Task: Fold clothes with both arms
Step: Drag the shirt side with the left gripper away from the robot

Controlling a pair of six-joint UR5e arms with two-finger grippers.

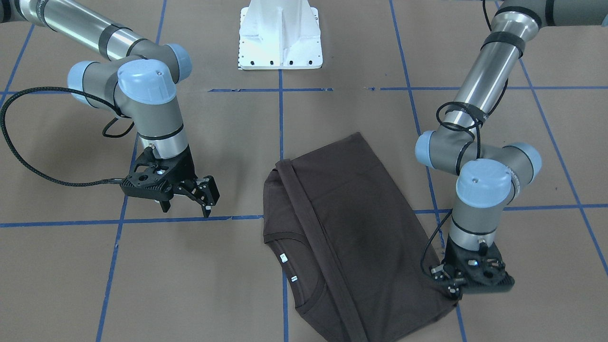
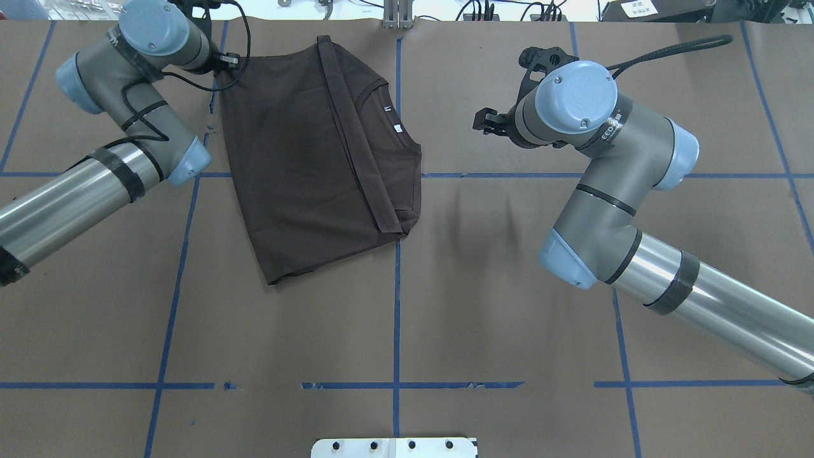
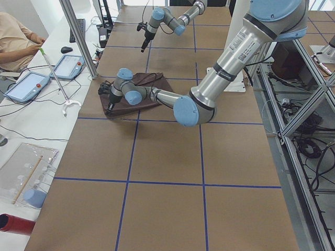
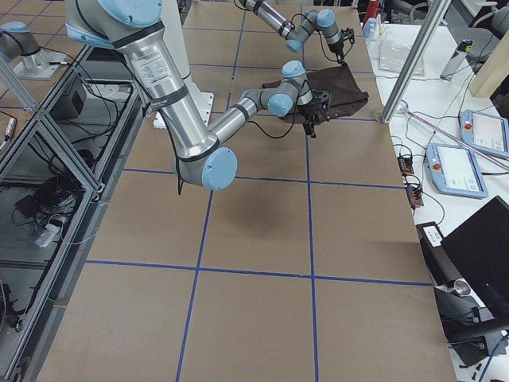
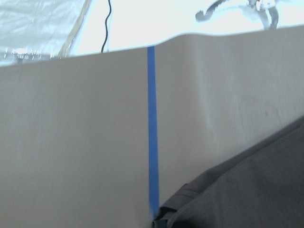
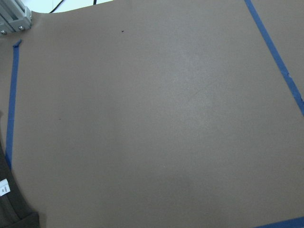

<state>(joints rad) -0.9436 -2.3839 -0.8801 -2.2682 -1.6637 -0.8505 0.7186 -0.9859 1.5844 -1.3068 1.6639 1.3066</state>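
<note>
Overhead exterior: brown T-shirt [image 2: 292,165] side-folded; right gripper [image 1: 186,210] spread, empty; left gripper [image 1: 451,287] unclear.

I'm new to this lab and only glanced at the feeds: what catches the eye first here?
A dark brown shirt, one side folded over, lies on the table near the edge far from the robot. The left tool is down at one corner of it. The right tool hangs open over bare table beside the shirt.
</note>
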